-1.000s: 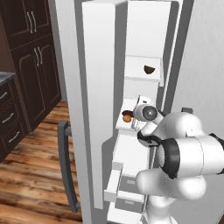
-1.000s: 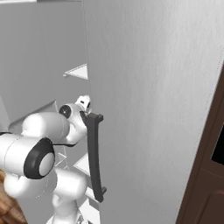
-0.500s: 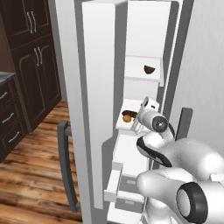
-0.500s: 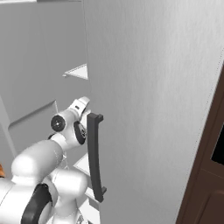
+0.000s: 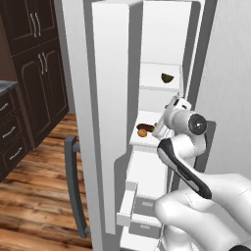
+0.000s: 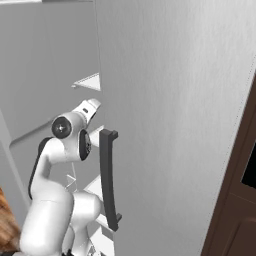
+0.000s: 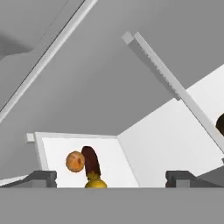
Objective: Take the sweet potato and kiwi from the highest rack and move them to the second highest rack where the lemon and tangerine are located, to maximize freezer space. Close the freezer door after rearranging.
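Gripper spread wide, holding nothing, inside the freezer. Sweet potato lies on the second rack, touching tangerine and lemon. Freezer door stands open.

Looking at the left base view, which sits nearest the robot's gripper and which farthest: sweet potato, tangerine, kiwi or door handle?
1. sweet potato and tangerine, on the second rack just left of the gripper; too close to call.
2. kiwi, on the top rack, above.
3. door handle, on the open door, far left and lower.
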Controlling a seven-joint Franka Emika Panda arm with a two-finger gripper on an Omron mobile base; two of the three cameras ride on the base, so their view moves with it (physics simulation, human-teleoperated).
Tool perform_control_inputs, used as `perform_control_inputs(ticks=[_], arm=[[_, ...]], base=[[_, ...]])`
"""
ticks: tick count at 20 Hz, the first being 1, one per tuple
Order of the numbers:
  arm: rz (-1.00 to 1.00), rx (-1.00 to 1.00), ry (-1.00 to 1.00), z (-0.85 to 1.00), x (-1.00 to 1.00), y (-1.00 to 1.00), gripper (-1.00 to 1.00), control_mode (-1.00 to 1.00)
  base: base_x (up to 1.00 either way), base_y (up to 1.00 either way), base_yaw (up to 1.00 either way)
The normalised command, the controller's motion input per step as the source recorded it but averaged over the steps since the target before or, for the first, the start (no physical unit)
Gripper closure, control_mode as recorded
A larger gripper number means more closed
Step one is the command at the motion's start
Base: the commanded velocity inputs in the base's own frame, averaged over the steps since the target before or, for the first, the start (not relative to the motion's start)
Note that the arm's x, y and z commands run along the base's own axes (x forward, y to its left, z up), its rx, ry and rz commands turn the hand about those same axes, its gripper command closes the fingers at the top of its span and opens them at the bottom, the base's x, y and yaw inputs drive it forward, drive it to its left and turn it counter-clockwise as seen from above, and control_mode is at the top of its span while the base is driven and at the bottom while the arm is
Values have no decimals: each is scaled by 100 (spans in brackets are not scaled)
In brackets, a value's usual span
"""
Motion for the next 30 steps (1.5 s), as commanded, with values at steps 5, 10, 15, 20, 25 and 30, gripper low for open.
perform_control_inputs(ticks=[5,10,15,20,25,30], arm=[[0,0,3,26,-67,7,-100,-100],[-2,0,0,34,-58,2,-100,-100],[-23,0,1,52,-22,0,-100,-100],[-35,0,18,59,0,0,-100,-100],[-16,0,13,40,18,-13,-100,-100],[-2,0,0,11,23,-22,-100,-100]], base=[[0,0,0],[0,0,0],[0,0,0],[0,0,0],[0,0,0],[0,0,0]])
